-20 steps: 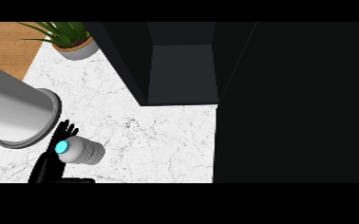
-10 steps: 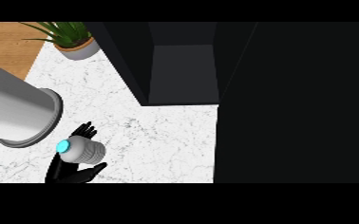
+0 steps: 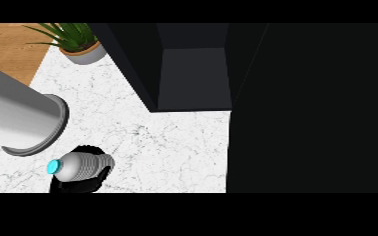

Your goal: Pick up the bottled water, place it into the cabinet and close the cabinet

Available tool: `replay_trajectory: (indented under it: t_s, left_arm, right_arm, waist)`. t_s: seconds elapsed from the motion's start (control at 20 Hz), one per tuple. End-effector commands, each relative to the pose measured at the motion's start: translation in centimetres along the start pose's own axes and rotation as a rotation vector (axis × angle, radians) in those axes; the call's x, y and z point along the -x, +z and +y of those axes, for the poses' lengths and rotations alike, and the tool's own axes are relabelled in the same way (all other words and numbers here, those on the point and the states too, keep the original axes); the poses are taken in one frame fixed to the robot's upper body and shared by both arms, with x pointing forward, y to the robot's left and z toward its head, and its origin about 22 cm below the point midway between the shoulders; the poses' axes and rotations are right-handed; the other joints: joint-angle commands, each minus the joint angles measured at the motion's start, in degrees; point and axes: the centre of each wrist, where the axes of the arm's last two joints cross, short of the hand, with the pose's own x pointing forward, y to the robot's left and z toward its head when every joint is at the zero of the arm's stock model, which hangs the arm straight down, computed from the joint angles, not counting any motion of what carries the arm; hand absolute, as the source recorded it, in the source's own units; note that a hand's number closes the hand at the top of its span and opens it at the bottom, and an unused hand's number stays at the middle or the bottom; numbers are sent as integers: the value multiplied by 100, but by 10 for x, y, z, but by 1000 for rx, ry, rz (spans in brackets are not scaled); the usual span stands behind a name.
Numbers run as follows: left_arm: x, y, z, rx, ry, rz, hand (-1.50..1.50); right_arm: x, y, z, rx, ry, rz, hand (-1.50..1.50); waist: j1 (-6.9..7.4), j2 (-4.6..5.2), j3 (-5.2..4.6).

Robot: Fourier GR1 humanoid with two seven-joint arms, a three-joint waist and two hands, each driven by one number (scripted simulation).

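The bottled water (image 3: pixel 80 166) is a ribbed clear bottle with a cyan cap, at the lower left of the marble counter (image 3: pixel 170 145). My left hand (image 3: pixel 75 185) comes in from the lower edge and curls round the bottle, black fingers (image 3: pixel 108 162) showing past its top and right side. The dark cabinet (image 3: pixel 196 75) stands open at the upper middle, its grey inner floor visible. My right hand does not show.
A large grey cylinder (image 3: pixel 26 122) lies at the left edge, just above the bottle. A potted plant (image 3: pixel 80 47) sits at the back left beside a wooden surface (image 3: pixel 18 50). A wide dark panel (image 3: pixel 303 110) fills the right side.
My left hand's fingers, spread behind the bottle before, have closed round it. The bottle has shifted a little to the left and down.
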Motion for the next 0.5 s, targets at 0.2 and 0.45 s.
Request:
replay_trajectory:
  t_s: [0.2,0.45]
  left_arm:
    - [20,-21,-54,6,88,-87,150]
    - [27,-23,-78,-11,72,-145,150]
  right_arm:
    - [-14,-1,0,3,-20,-36,-150]
    - [-15,-2,1,13,-18,-48,-150]
  waist:
    - [-4,40,-107]
    - [19,38,-104]
